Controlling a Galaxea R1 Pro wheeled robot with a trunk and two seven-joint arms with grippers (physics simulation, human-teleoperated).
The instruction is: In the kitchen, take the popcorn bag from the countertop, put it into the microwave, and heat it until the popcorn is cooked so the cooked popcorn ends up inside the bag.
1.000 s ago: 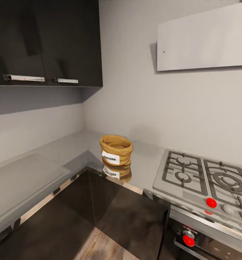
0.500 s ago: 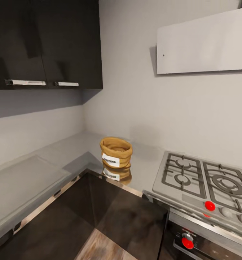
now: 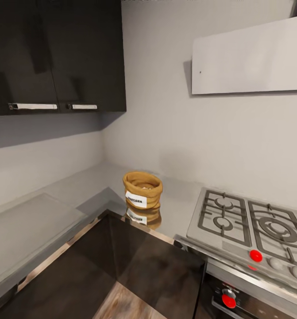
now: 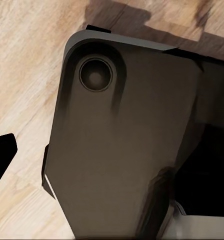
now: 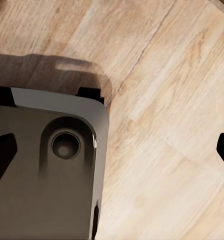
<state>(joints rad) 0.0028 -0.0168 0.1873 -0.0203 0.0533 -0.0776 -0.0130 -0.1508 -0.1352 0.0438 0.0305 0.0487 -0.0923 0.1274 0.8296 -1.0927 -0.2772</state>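
The popcorn bag (image 3: 142, 191), an orange-brown sack with a rolled rim and a white label, stands upright on the light-grey countertop (image 3: 90, 181) in the corner, left of the hob. Its mirror image shows on the worktop in front of it. What lies inside the bag is too small to tell. The microwave is out of view. My left gripper (image 4: 112, 160) hangs over the wood floor and the robot's dark base; one black fingertip (image 4: 1, 155) sits at the picture's edge. My right gripper (image 5: 112, 160) is open, its dark fingertips (image 5: 1, 160) far apart, holding nothing.
A gas hob (image 3: 250, 226) with grey grates and red knobs lies right of the bag, with an oven front (image 3: 237, 301) below. Dark wall cabinets (image 3: 55, 53) hang at the upper left and a pale hood panel (image 3: 250, 57) at the upper right. Dark base cabinets (image 3: 135, 266) fill the corner.
The whole head view has shifted slightly, so the camera moved; the bag sits a little lower in the picture and has not moved on the countertop.
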